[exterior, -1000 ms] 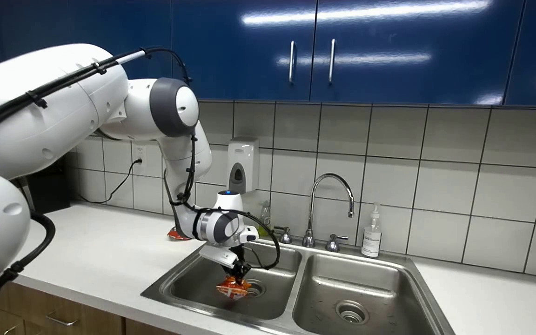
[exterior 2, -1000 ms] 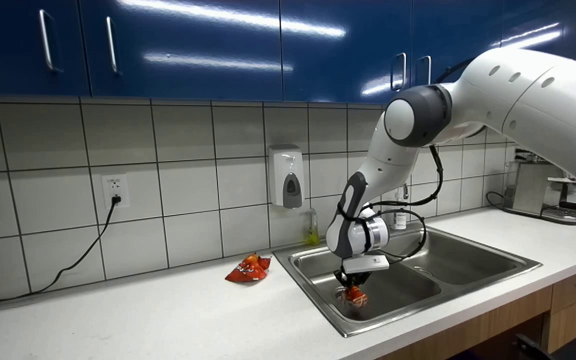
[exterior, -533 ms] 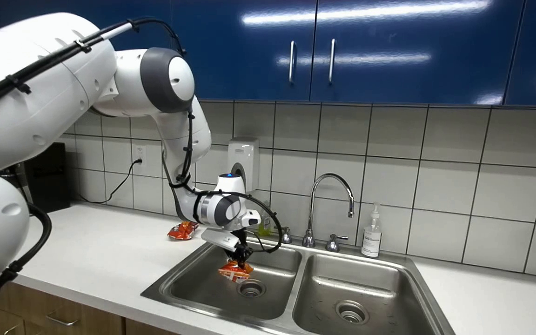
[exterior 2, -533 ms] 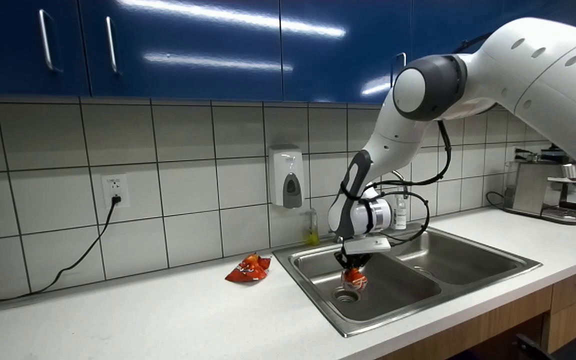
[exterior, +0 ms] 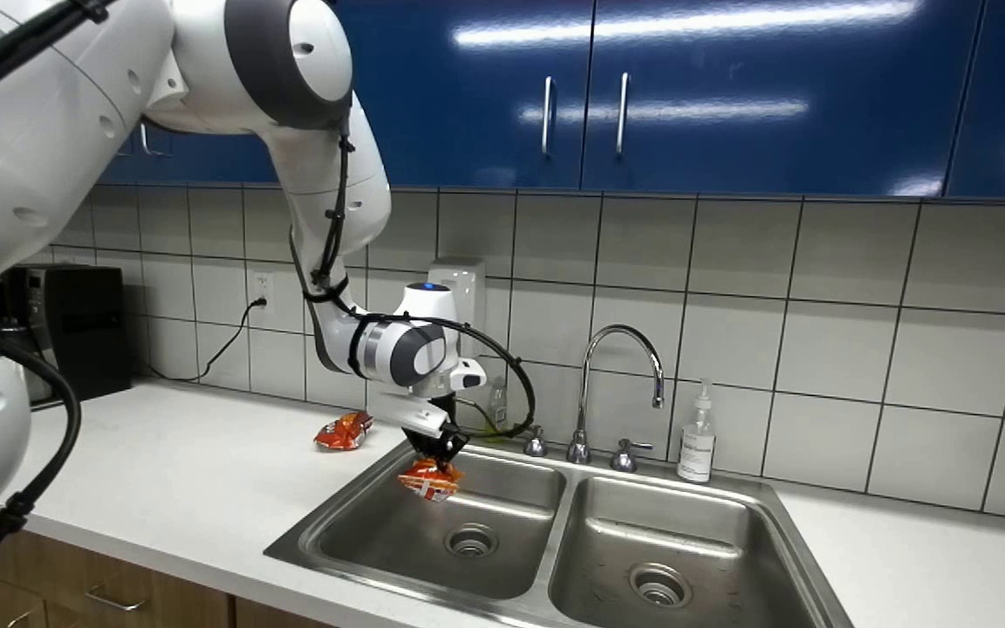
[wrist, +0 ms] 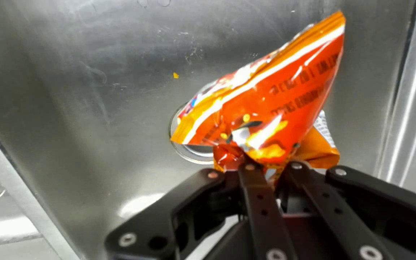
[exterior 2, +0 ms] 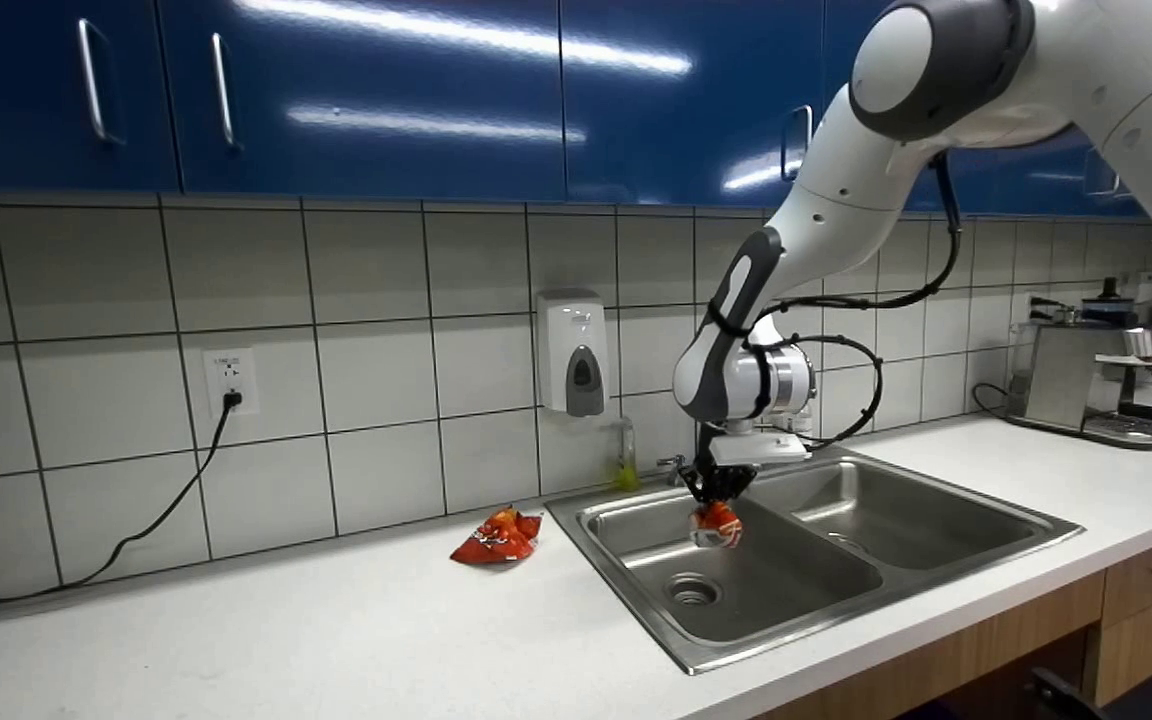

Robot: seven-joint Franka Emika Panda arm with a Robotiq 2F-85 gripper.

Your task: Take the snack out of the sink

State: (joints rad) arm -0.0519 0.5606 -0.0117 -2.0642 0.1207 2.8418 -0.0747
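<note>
Gripper pinches an orange snack packet above a 2-basin sink; at its 9 o'clock, in an exterior view, lies a red packet.

No text legible with certainty. Dark print on the crinkled orange-and-red snack packet: blurred. Fine marks on the white rectangular outlet plate, white-and-grey plastic wall dispenser and white label of the clear pump bottle: too small to read.

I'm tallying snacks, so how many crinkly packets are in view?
2: one packet in the fingers over the sink, another packet on the counter. The arm could hide more.
</note>
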